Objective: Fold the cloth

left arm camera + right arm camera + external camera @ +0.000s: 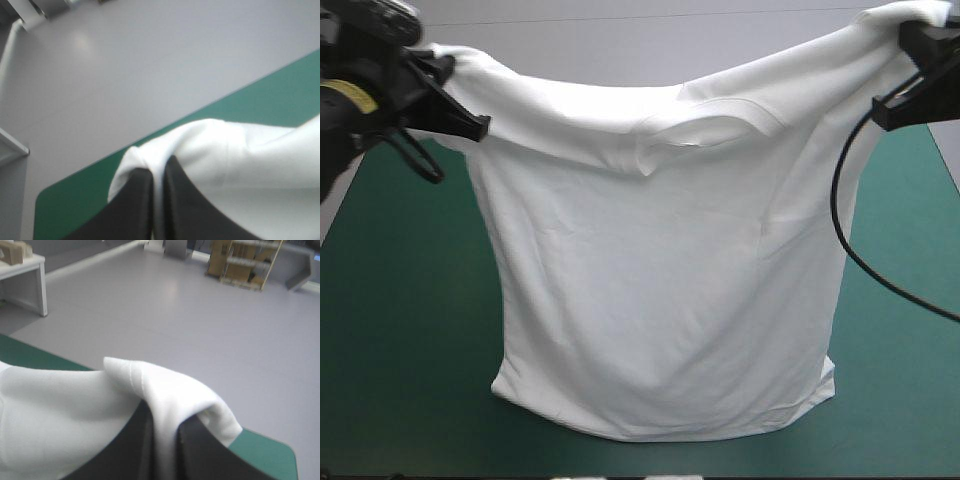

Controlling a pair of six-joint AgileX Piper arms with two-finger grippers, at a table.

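Note:
The white T-shirt (pixel 660 300) hangs spread between both raised arms, its collar near the top middle and its lower hem resting on the teal-green table (pixel 400 350). My left gripper (pixel 450 75) is shut on one shoulder corner at the upper left. My right gripper (pixel 910 50) is shut on the other shoulder corner at the upper right. In the left wrist view the T-shirt (pixel 235 165) bunches over my left gripper (pixel 157 172), whose black fingers pinch the fabric. In the right wrist view the T-shirt (pixel 75 405) folds over my right gripper (pixel 162 422), pinched the same way.
Teal-green cover shows on both sides of the hanging shirt and in front of its hem. The table's far edge (pixel 165 127) runs just beyond the left gripper, with grey floor past it.

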